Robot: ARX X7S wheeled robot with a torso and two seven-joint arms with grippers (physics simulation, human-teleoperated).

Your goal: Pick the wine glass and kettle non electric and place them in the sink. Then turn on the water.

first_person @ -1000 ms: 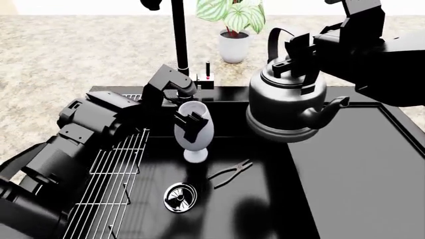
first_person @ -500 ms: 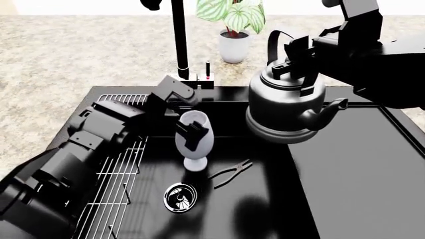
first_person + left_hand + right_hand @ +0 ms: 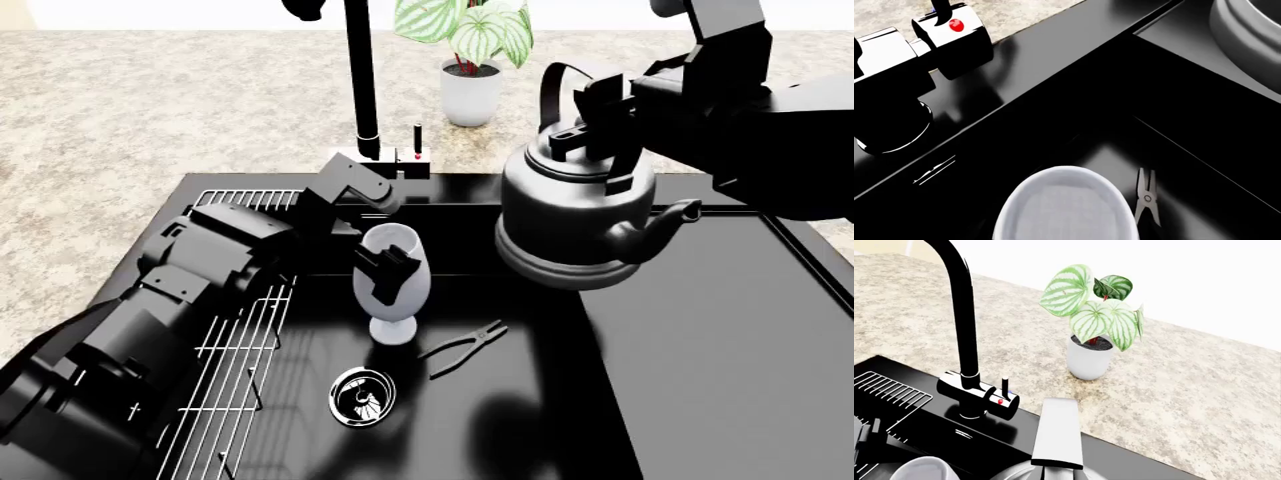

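a: where is the glass now?

b: down in the sink, standing up. a moment ago it sat a bit higher. now its foot looks like it is on the black floor, close to the drain and the pliers.

a: is it let go?

b: no. the left pincer is still shut on the bowl of the glass. i think the next thing is to open up and pull away, slow, so the glass does not tip.

a: and the kettle?

b: it has hardly moved. it hangs in the air over the back of the sink, spout toward the flat part. the right pincer grips its handle.

a: so how far along are we?

b: the glass is nearly done. the kettle must come down next. the tap with the little lever waits behind, by the plant on the tabletop. no water runs yet.
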